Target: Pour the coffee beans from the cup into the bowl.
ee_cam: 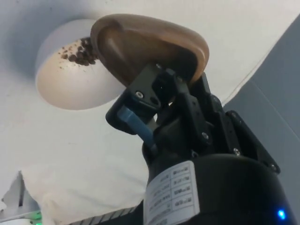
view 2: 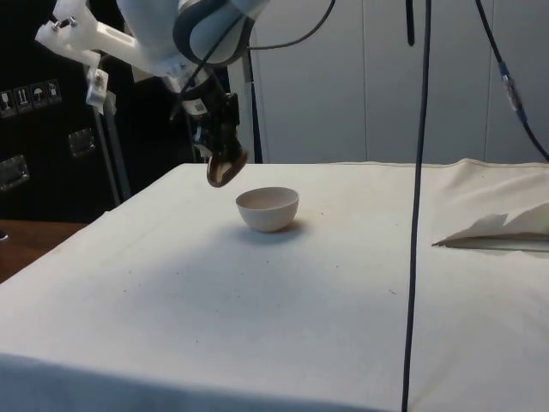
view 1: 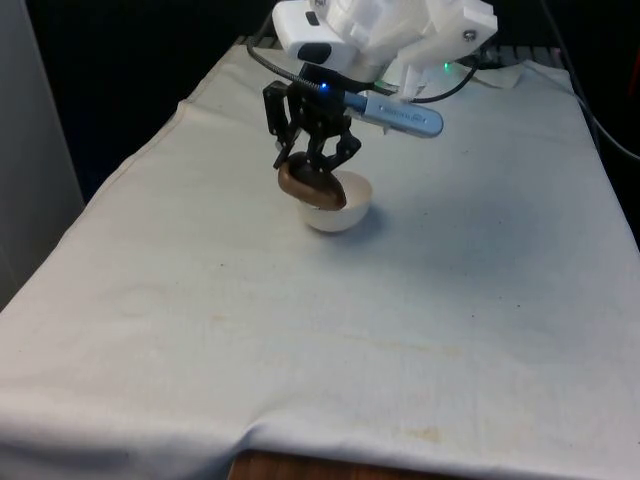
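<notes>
Pincer [view 1: 318, 160] holds brown cup [view 1: 310, 186] tilted beside white bowl [view 1: 345, 216].

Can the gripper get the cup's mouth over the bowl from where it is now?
Probably yes. The gripper holds the brown cup tipped at the white bowl, above its rim. In the wrist view, beans already lie inside the bowl, and nothing stands between cup and bowl.

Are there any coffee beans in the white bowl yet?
Yes, the wrist view shows dark coffee beans lying inside the white bowl, near the tipped brown cup held by the gripper.
</notes>
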Tool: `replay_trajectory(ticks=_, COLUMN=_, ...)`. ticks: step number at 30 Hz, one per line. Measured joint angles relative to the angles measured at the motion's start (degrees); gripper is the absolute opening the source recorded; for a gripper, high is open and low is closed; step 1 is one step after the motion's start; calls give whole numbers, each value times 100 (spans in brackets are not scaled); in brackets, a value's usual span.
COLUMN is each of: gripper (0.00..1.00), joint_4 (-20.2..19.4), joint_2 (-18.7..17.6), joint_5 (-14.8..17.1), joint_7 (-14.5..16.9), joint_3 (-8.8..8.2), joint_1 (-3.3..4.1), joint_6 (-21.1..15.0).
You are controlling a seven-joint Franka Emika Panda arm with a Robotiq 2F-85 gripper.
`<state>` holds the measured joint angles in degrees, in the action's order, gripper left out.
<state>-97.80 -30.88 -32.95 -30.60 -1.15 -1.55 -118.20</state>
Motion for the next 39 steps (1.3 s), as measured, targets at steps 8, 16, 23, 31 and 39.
replay_trajectory(ticks=8, gripper=4, joint_4=29, joint_2=-92, joint_5=252, joint_7=286, joint_3=-17, joint_1=-6, joint_6=-264)
replay_trajectory(ticks=16, gripper=4, joint_4=46, joint_2=-178, joint_5=510, joint_7=579, joint_3=-23, joint_1=-11, joint_6=-504)
replay_trajectory(ticks=23, gripper=4, joint_4=46, joint_2=-252, joint_5=722, joint_7=877, joint_3=-29, joint_1=-23, joint_6=-716)
replay_trajectory(ticks=31, gripper=4, joint_4=40, joint_2=-321, joint_5=1020, joint_7=1266, joint_3=-29, joint_1=-46, joint_6=-934)
replay_trajectory(ticks=39, gripper=4, joint_4=40, joint_2=-390, joint_5=1301, joint_7=1644, joint_3=-29, joint_1=-57, joint_6=-1129)
